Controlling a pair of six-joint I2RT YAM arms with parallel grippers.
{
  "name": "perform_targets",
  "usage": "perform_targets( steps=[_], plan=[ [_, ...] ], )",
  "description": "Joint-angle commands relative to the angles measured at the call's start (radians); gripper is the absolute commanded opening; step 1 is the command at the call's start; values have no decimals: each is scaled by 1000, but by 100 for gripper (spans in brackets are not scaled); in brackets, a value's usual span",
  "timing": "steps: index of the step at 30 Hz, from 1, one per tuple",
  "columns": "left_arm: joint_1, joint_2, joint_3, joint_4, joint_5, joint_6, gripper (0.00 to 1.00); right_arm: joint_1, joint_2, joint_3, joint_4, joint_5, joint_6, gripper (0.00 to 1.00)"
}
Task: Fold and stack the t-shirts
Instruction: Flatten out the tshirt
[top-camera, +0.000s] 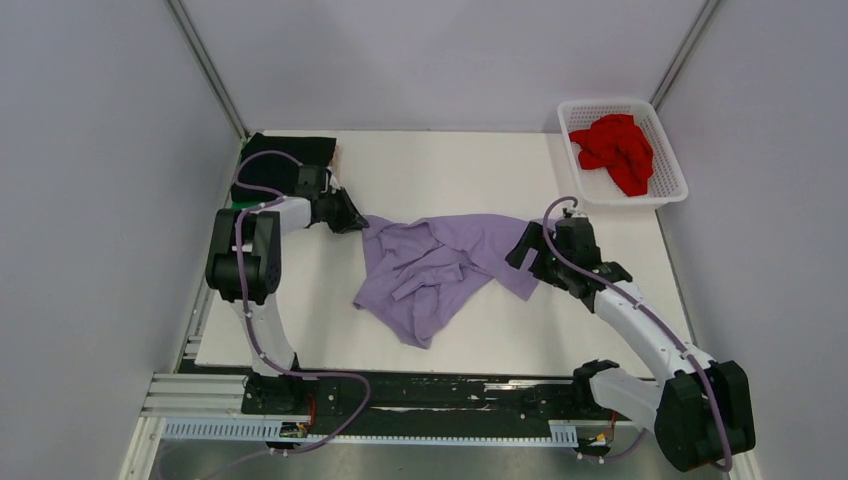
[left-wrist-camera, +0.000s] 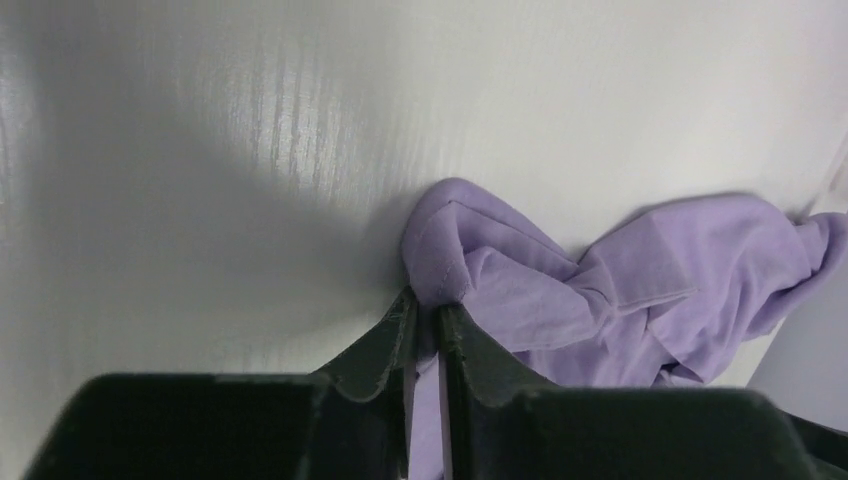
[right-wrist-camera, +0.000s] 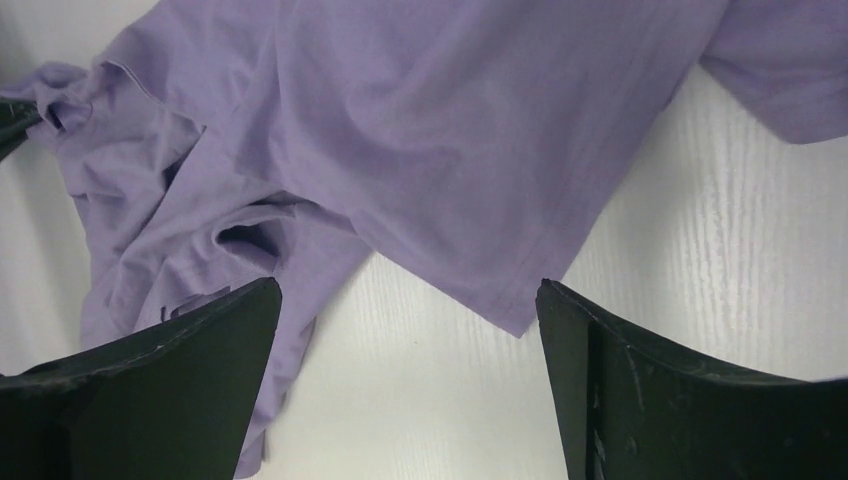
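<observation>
Lying crumpled across the middle of the white table (top-camera: 450, 170), the lavender t-shirt (top-camera: 440, 270) is spread unevenly, bunched into folds near its centre, with one sleeve reaching toward the right arm. The left end effector (left-wrist-camera: 425, 320) sits low at the shirt's left edge. Its two dark fingers are drawn nearly together on a rolled fold of the lavender cloth, and in the left wrist view a strip of fabric runs down the narrow gap between them. The pinched fold touches the table top, and the rest of the shirt trails away to the right.

The right end effector (right-wrist-camera: 408, 300) hangs over the shirt's right side with its fingers spread wide and nothing between them. In its wrist view a pointed corner of the hem lies on the table in the gap between the two fingertips, and neither of them touches it.

A red t-shirt (top-camera: 615, 150) lies heaped in a white latticed basket (top-camera: 668, 190) at the far right corner of the table. A black t-shirt (top-camera: 290, 148) lies at the far left corner, just behind the left arm.
</observation>
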Motion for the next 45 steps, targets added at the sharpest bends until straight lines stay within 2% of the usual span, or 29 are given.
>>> perform_targets(
  steps=[1,7,10,14,21,24,26,28,29,31,34,39,45],
  plan=[
    [-12,23,56,19,10,45,3,72,51,0,7,38,21,98],
    [-13,-89,-38,60,-11,89,0,173,161,43,-56,156,20,89],
    [-15,-170,-84,91,-10,94,0,179,217,56,-73,150,34,83],
    [-30,-230,-141,102,3,101,0,180,267,65,-80,140,80,80],
    [-58,-290,-186,105,-6,111,0,194,386,112,-118,214,84,75],
    [-67,-305,-203,110,-10,104,0,199,426,135,-122,267,120,68],
    [-71,-310,-211,114,-10,100,0,201,452,155,-121,298,151,55],
    [-74,-316,-212,117,-13,97,0,203,478,181,-120,333,169,32],
    [-74,-319,-213,117,-15,96,0,205,486,193,-120,361,178,23],
    [-74,-329,-210,118,-27,96,0,207,490,219,-121,411,189,15],
    [-74,-371,-189,106,-51,102,0,207,448,264,-120,477,180,1],
    [-87,-488,-148,95,-113,109,0,207,258,284,-91,579,129,0],
    [-140,-677,-60,-16,-262,141,0,207,-65,305,-53,568,15,0]
  ],
)
